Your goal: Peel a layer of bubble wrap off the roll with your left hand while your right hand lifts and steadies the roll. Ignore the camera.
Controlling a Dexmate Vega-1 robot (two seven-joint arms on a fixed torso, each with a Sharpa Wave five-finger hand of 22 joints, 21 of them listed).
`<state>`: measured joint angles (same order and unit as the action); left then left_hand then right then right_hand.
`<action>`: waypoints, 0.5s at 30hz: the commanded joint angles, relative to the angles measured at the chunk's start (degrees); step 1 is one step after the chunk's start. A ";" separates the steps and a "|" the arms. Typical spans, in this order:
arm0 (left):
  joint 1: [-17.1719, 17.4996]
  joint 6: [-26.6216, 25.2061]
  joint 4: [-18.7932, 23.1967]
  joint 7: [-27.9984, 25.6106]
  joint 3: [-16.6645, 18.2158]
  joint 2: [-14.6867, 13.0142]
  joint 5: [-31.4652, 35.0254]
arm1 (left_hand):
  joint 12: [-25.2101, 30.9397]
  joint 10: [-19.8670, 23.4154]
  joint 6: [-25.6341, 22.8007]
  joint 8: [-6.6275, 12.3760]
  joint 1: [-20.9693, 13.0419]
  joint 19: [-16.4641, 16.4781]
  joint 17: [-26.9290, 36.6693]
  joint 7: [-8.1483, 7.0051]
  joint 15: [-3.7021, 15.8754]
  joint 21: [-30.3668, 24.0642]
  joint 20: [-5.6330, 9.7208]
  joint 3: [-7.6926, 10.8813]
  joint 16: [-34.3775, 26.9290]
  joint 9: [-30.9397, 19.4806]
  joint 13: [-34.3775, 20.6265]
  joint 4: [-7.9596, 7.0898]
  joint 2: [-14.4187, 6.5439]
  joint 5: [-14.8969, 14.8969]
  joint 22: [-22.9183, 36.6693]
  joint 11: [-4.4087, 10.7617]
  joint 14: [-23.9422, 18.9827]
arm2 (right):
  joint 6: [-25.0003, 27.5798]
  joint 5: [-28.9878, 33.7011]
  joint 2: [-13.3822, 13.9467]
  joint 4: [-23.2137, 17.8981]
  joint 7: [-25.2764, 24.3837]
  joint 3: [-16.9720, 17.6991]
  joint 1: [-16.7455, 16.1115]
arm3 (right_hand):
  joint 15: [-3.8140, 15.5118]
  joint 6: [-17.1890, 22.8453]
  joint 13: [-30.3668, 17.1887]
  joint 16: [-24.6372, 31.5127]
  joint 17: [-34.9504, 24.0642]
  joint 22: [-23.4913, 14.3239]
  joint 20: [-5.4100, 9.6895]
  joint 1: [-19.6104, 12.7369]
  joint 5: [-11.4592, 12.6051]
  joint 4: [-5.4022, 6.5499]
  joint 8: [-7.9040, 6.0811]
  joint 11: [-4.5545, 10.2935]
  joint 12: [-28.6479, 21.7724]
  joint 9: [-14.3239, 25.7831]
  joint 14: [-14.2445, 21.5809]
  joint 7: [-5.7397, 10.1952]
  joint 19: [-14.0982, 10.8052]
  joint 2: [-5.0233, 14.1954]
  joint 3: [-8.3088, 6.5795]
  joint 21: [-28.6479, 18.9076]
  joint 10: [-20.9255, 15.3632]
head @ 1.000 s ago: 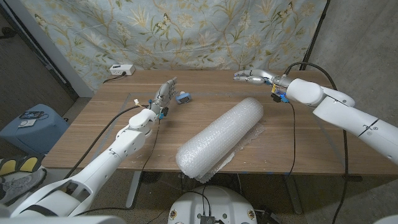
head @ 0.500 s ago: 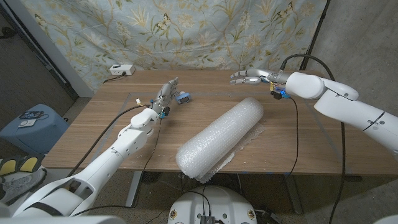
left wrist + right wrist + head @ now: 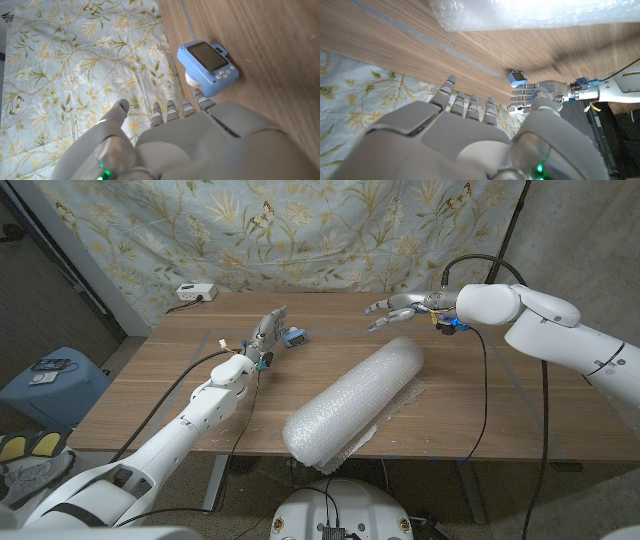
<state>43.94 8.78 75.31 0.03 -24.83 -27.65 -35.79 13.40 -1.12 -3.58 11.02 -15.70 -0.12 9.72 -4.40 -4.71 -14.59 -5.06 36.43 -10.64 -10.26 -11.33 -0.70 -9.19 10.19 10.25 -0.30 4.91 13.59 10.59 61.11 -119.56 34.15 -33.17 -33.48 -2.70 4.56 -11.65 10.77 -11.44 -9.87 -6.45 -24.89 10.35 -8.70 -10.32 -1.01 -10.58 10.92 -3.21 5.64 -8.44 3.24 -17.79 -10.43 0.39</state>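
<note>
I have the roll of bubble wrap [image 3: 355, 403] lying across the middle of the desk [image 3: 150, 395], and its near end hangs just past the front edge at about 6 o'clock. Its long axis runs from 7 o'clock up to 1 o'clock, the far end pointing toward my right hand. It looks like a thick, pale, translucent cylinder with a dimpled surface, and a loose flap of wrap spreads on the wood along its right flank. In the right wrist view the roll [image 3: 535, 12] shows as a crinkled white mass on the wood.

My right hand [image 3: 400, 306] hangs in the air beyond the roll's far end, at about 1 o'clock, fingers spread and holding nothing, apart from the wrap. There is open wood between it and the back edge of the desk.

My left hand [image 3: 267, 330] stands at about 10 o'clock from the roll, fingers straight and apart, empty. Just beyond its fingertips sits a small blue camera [image 3: 207, 67] with its screen up, close to but not touching the hand. A wide stretch of bare wood lies between my left hand and the roll.

A white box [image 3: 196, 292] sits near the back left corner, and a floral cloth [image 3: 300, 230] hangs behind the desk.
</note>
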 commanded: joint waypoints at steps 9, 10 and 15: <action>-0.17 -0.87 0.24 0.17 -0.38 0.30 -0.15 | -0.19 0.22 -0.27 -0.12 -0.51 0.35 0.22 -0.22 0.02 0.40 -0.12 0.12 0.09 -0.22 -0.15 0.34 0.00 0.19 0.27 -0.19 -0.41 | 1.34 5.98 1.49 -5.90 14.84 -2.64 5.75 | -0.94 -2.61 -0.02 -0.06 0.08 -0.07 0.04 -2.45 -0.14 -1.00 0.09 -0.82 0.18 0.11 -1.69 -0.59 0.92 -0.52 -0.50 -0.18 2.20; -0.07 -0.89 0.37 -0.03 -0.34 0.29 -0.14 | -0.19 0.24 -0.31 -0.11 -0.50 0.35 0.22 -0.26 0.03 0.42 -0.14 0.12 0.10 -0.22 -0.15 0.35 0.00 0.20 0.27 -0.21 -0.41 | 1.36 6.16 1.52 -6.17 15.00 -2.56 5.68 | -1.08 -2.74 -0.01 -0.11 0.10 -0.07 0.05 -2.56 -0.15 -1.01 0.07 -0.84 0.20 0.10 -1.91 -0.62 0.99 -0.57 -0.51 -0.18 2.42; 0.39 -0.90 1.00 -0.52 -0.12 0.12 -0.20 | -0.17 0.34 -0.31 -0.12 -0.47 0.38 0.25 -0.23 0.01 0.45 -0.16 0.14 0.06 -0.22 -0.16 0.34 -0.05 0.19 0.28 -0.26 -0.49 | 1.72 6.74 1.33 -7.79 16.21 -2.34 5.57 | -1.28 -2.93 0.02 -0.07 0.12 -0.07 -0.22 -2.84 -0.15 -1.04 -0.02 -0.94 0.22 0.10 -2.04 -0.74 1.23 -0.69 -0.55 -0.15 2.87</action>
<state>43.63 8.11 75.33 0.36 -25.11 -27.46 -35.87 13.40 -0.81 -3.58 11.03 -15.70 0.01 9.72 -4.40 -4.71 -14.19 -4.91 36.43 -10.64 -10.26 -11.33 -0.70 -9.20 10.19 10.25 -0.61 4.91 14.50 15.34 62.35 -124.50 45.88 -35.55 -28.53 -3.91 2.01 -11.44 10.78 -11.18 -9.88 -6.77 -26.94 10.35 -9.49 -10.32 -1.93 -10.36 10.92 -4.59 4.71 -7.51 2.51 -17.95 -10.43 2.52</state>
